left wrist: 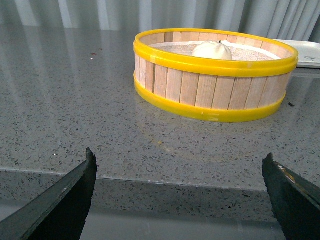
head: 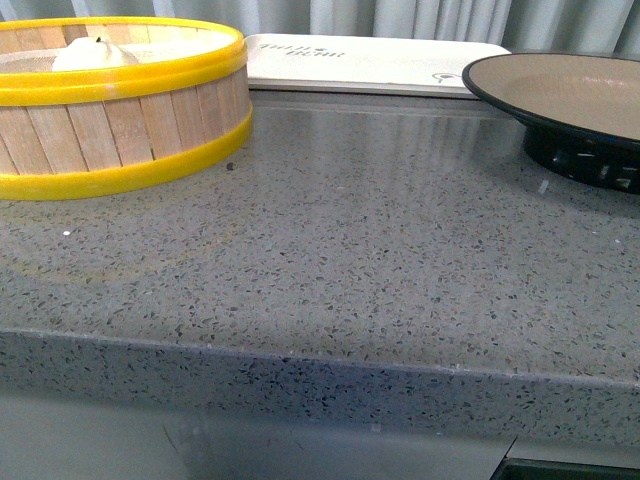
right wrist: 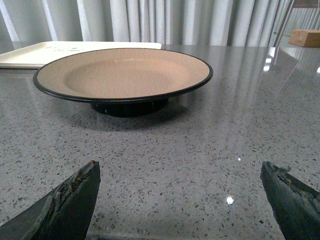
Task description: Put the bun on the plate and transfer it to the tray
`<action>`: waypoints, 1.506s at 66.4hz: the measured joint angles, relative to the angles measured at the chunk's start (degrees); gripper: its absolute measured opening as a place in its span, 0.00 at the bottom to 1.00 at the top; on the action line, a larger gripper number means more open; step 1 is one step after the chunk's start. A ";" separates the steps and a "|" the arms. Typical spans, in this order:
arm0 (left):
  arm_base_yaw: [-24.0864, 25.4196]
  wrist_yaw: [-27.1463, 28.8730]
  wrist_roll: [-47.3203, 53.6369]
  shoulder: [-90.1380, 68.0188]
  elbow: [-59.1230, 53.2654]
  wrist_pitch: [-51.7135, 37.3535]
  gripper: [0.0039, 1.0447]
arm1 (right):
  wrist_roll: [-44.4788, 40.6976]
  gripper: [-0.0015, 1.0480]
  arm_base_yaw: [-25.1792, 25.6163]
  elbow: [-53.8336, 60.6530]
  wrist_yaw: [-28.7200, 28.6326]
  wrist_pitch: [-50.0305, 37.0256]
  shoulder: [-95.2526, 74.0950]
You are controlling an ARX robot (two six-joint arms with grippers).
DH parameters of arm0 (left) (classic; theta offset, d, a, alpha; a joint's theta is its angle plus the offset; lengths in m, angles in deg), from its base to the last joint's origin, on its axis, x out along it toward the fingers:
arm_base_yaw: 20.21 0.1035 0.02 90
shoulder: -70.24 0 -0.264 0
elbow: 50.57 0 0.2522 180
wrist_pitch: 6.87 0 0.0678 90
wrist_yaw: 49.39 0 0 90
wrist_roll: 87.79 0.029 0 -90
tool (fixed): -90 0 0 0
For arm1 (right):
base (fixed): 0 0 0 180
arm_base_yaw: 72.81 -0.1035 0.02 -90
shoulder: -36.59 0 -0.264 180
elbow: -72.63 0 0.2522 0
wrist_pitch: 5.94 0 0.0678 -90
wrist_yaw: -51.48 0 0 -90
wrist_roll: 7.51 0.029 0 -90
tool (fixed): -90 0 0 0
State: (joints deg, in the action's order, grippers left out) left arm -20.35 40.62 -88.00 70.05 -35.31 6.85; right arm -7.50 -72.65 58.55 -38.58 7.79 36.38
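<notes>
A small white bun (head: 93, 53) (left wrist: 212, 50) lies inside the yellow-rimmed wooden steamer basket (head: 120, 120) (left wrist: 215, 82) at the back left of the counter. The tan plate (head: 570, 95) (right wrist: 125, 72) with a black rim stands empty at the back right. Behind and between them lies the off-white tray (head: 370, 65) (right wrist: 30, 52) (left wrist: 307, 52). My left gripper (left wrist: 180, 165) is open near the counter's front edge, facing the basket with nothing between its fingers. My right gripper (right wrist: 180, 172) hangs open in front of the plate, holding nothing. Neither arm shows in the front view.
The grey speckled counter (head: 350, 260) has a front edge (head: 320, 360) close to the camera. Grey curtains hang behind the counter. A cardboard box (right wrist: 306, 37) stands far off in the right wrist view.
</notes>
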 joint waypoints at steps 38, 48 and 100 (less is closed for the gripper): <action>0.00 0.00 0.00 0.00 0.00 0.00 0.94 | 0.00 0.92 0.00 0.00 0.00 0.00 0.00; 0.22 -0.68 -0.24 -0.59 0.24 0.79 0.94 | 0.00 0.92 0.00 0.00 0.00 0.00 0.00; -17.31 4.94 -1.16 -72.70 59.87 2.23 0.94 | -0.02 0.92 -0.04 0.00 -0.02 0.00 0.00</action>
State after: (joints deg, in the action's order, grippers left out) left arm -37.66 45.56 -89.16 -2.64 24.55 9.08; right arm -7.52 -72.69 58.55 -38.60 7.79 36.38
